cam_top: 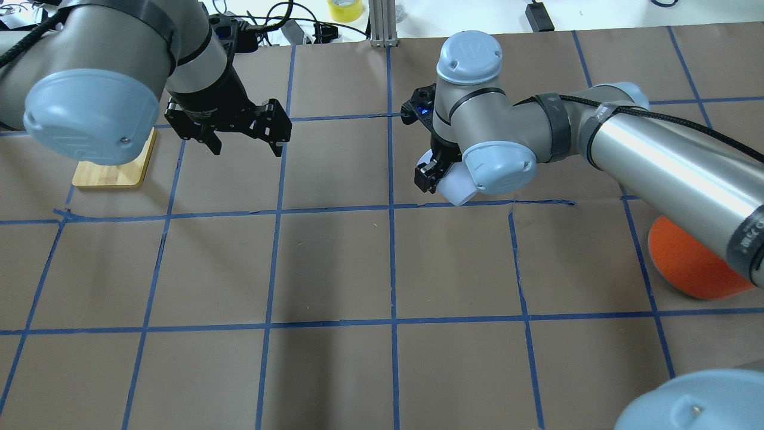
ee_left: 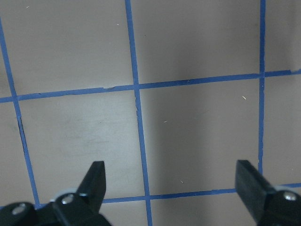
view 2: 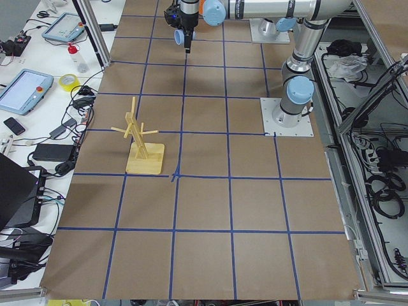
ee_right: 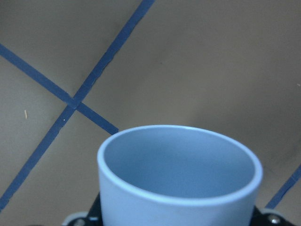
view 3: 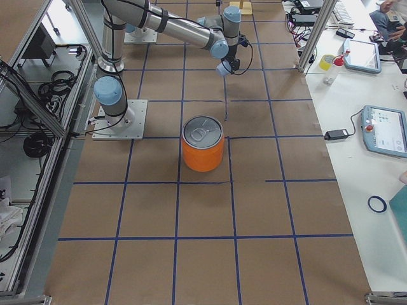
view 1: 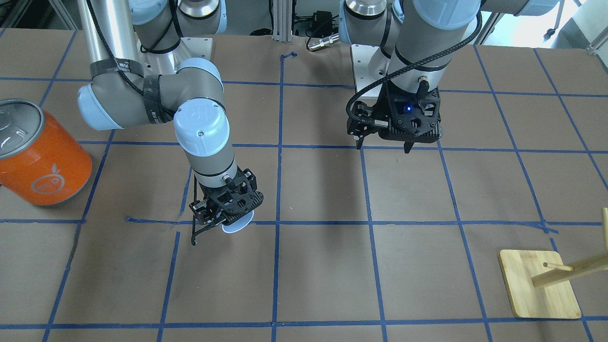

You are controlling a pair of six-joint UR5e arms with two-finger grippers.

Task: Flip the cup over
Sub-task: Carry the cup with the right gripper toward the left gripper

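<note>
- Nearest the robot, at four o'clock in the overhead view, the can (cam_top: pixel 686 269) stands apart.
- At one o'clock, the right gripper (cam_top: pixel 436 176) is clamped on the cup (cam_top: pixel 458 186) — tilted, apparently clear of the table.
- Farther off, at ten o'clock, the left gripper (cam_top: pixel 246 149) hangs spread wide, empty.
- By my reading the cup is picked up, mid-turn — setting it down flipped and letting go remain.

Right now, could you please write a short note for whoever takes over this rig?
Left gripper: open, empty, above the table.
Right gripper: shut on the cup, which appears lifted, its mouth pointing toward the wrist.
Done: cup grasped.
Left to do: turn it over, set it down, release.
</note>
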